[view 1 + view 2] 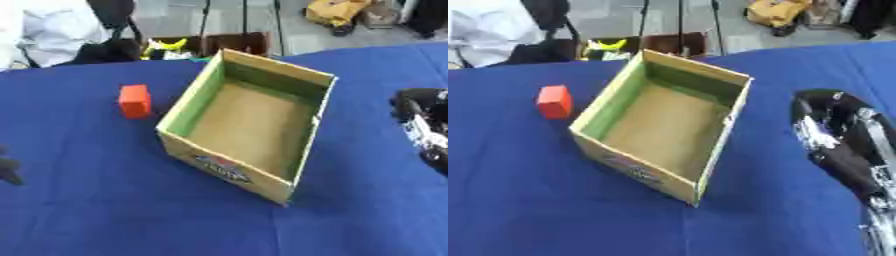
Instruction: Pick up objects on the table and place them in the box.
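Observation:
An open cardboard box (pixel 223 165) with green inner walls stands askew in the middle of the blue table; only its bare brown floor shows inside. A red cube (pixel 135 101) sits on the cloth just left of the box, apart from it. My right hand (pixel 833 125), black with silver parts, hovers over the table right of the box, touching nothing; it is blurred. A dark bit of my left hand (pixel 7 170) shows at the left edge, well below the cube.
Blue cloth (pixel 87 215) covers the whole table. Beyond the far edge stand a dark crate (pixel 236 42) with yellow things in it, and a yellow object (pixel 337 11) on the floor.

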Robot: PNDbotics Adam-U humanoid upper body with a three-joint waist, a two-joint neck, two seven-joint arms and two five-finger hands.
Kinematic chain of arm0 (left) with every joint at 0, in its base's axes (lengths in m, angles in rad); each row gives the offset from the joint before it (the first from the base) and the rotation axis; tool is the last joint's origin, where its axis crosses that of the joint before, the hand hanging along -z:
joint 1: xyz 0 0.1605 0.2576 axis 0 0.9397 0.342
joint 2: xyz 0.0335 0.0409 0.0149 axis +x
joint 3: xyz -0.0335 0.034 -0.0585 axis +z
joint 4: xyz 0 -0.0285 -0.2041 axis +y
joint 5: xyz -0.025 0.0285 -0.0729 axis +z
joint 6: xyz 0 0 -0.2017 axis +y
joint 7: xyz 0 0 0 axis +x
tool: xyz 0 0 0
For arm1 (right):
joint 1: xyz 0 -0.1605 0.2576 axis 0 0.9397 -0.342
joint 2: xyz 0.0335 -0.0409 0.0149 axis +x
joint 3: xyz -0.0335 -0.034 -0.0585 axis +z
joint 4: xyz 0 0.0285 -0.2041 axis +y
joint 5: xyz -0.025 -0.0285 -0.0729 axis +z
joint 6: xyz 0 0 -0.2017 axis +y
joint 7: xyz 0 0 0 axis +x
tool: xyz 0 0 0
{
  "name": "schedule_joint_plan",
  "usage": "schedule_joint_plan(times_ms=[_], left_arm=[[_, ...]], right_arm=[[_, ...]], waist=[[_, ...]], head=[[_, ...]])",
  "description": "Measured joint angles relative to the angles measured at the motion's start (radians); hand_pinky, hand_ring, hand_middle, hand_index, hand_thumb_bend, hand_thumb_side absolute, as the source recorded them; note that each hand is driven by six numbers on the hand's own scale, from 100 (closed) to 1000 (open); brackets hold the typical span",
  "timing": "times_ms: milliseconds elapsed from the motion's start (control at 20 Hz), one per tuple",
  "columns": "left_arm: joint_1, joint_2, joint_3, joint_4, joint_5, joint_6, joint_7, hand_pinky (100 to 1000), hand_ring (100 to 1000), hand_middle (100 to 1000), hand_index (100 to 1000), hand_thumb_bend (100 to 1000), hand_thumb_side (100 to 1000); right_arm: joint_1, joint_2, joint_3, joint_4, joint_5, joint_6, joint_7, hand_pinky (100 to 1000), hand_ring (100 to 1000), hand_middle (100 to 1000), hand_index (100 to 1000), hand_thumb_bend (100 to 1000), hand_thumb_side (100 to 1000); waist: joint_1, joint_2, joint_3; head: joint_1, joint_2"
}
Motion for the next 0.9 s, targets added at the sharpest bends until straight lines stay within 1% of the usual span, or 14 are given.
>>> schedule_joint_plan(times_ms=[600,700,750,800,850,900], left_arm=[[0.000,0.000,0.000,0.000,0.000,0.000,0.001,325,469,528,865,371,822],[0.001,0.002,-0.001,0.000,0.000,0.000,-0.001,333,479,549,875,417,853],[0.002,0.010,-0.001,0.000,-0.001,0.000,-0.004,342,489,567,885,469,900],[0.003,0.025,-0.002,0.000,-0.007,-0.001,-0.010,343,492,572,887,482,911],[0.006,0.047,-0.003,0.000,-0.016,-0.003,-0.017,351,508,595,897,540,953],[0.010,0.076,-0.004,0.000,-0.027,-0.007,-0.023,353,512,602,899,554,963]], right_arm=[[0.001,0.001,0.000,0.000,0.001,-0.001,0.001,841,805,528,715,194,460],[0.001,0.001,0.000,0.000,0.001,-0.002,0.002,840,804,527,714,192,458],[0.001,0.001,0.000,0.000,0.001,-0.002,0.002,840,804,527,714,190,458],[0.001,0.001,0.000,0.000,0.001,-0.002,0.002,840,804,527,714,190,458],[0.001,0.001,0.000,0.000,0.001,-0.002,0.003,840,804,527,714,189,457],[0.002,0.001,0.000,0.000,0.001,-0.002,0.003,840,804,527,714,190,457]], waist=[[0.001,-0.007,0.000],[0.001,-0.007,0.000],[0.001,-0.008,0.000],[0.001,-0.009,0.000],[0.002,-0.011,0.000],[0.004,-0.015,0.000]], head=[[0.002,-0.002],[0.002,-0.002],[0.002,-0.002],[0.002,-0.001],[0.002,-0.001],[0.003,0.001]])
